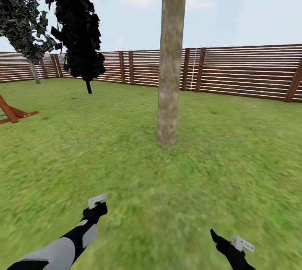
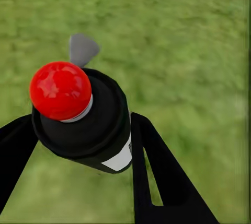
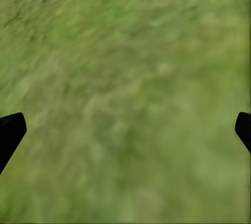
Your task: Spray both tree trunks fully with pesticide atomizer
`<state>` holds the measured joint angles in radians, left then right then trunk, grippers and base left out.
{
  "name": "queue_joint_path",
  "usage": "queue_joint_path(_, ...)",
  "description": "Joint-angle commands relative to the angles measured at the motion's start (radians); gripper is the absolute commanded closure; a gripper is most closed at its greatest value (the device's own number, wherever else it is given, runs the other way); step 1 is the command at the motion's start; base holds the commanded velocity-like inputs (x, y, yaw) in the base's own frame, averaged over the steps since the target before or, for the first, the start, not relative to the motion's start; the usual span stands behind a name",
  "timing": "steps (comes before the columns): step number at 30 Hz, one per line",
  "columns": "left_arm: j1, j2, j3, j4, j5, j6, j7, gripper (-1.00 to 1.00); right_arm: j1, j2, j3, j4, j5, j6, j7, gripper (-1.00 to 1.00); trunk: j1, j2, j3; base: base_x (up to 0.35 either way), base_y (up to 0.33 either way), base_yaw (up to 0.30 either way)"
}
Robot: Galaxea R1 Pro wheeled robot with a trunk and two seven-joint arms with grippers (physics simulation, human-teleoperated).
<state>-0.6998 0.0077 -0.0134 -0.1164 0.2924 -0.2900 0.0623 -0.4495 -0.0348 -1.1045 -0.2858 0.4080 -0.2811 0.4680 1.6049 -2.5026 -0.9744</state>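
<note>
A thick grey-brown mottled tree trunk [image 1: 170, 72] rises from the grass floor [image 1: 176, 194] straight ahead, a few steps beyond my arms. Farther off at the left stands a second tree [image 1: 34, 70] with a pale trunk. In the left wrist view the pesticide atomizer [image 2: 86, 125] is black, with a red ball top, a white label and a grey trigger. It sits between the black fingers [image 2: 157, 172]. My left gripper [image 1: 95, 209] is shut on it, low over the lawn. My right gripper [image 1: 218, 238] hangs open with nothing in it; the right wrist view shows grass [image 3: 125, 104] between its fingertips.
A black conifer [image 1: 79, 30] with a thin dark trunk stands back left. A brown slat fence [image 1: 243, 70] closes the garden behind the trees. An orange-red wooden frame [image 1: 14, 114] lies at the left edge. Open lawn surrounds the near trunk.
</note>
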Motion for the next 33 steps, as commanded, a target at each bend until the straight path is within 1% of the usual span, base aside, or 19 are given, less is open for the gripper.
queue_joint_path(1,0.000,0.000,-0.001,0.000,0.000,0.000,0.000,1.00,0.000,0.001,0.000,-0.002,0.000,0.000,0.000,-1.00,0.000,0.000,0.000,0.312,-0.183,0.000)
queue_joint_path(10,0.000,0.000,-0.001,0.000,0.000,0.000,0.000,1.00,0.000,0.000,0.002,-0.003,0.002,-0.001,-0.003,-1.00,0.000,0.000,0.000,0.301,-0.190,0.000)
queue_joint_path(12,0.000,0.000,0.000,0.000,0.000,0.000,-0.001,1.00,0.000,0.000,0.001,-0.004,0.002,-0.017,-0.004,-1.00,0.000,0.000,0.000,0.293,-0.191,0.000)
queue_joint_path(14,0.000,0.000,0.000,0.000,0.000,0.000,-0.001,1.00,0.000,0.001,0.000,-0.004,0.002,-0.182,-0.006,-1.00,0.000,0.000,0.000,0.293,-0.191,0.000)
queue_joint_path(15,0.000,0.000,0.000,0.000,0.000,0.000,-0.001,1.00,0.000,0.003,0.000,-0.004,0.002,-0.345,-0.009,-1.00,0.000,0.000,0.000,0.293,-0.191,0.000)
queue_joint_path(16,0.000,0.000,0.000,0.000,0.000,0.000,0.000,1.00,0.000,0.004,-0.001,-0.004,0.001,-0.484,-0.010,-1.00,0.000,0.000,0.000,0.293,-0.191,0.000)
queue_joint_path(17,0.000,0.000,0.000,0.000,0.000,0.000,-0.001,1.00,0.000,0.005,-0.002,-0.003,0.001,-0.576,-0.010,-1.00,0.000,0.000,0.000,0.293,-0.191,0.000)
queue_joint_path(19,0.000,0.001,0.000,0.000,0.000,0.000,-0.001,1.00,0.000,0.003,-0.003,0.002,-0.001,-0.641,-0.010,-1.00,0.000,0.000,0.000,0.291,-0.190,0.000)
queue_joint_path(22,0.000,0.001,0.000,0.000,-0.001,0.000,-0.001,1.00,0.000,0.001,-0.004,0.008,-0.005,-0.669,-0.009,-1.00,0.000,0.000,0.000,0.200,-0.099,0.000)
queue_joint_path(30,0.000,0.002,0.000,0.000,-0.001,-0.001,-0.001,1.00,0.000,0.002,-0.005,0.011,-0.006,-0.673,-0.009,-1.00,0.000,0.000,0.000,0.024,-0.007,0.000)
queue_joint_path(33,0.000,0.001,0.000,0.000,-0.001,-0.001,0.000,1.00,0.000,0.002,-0.005,0.012,-0.006,-0.673,-0.009,-1.00,0.000,0.000,0.000,0.218,0.000,0.000)
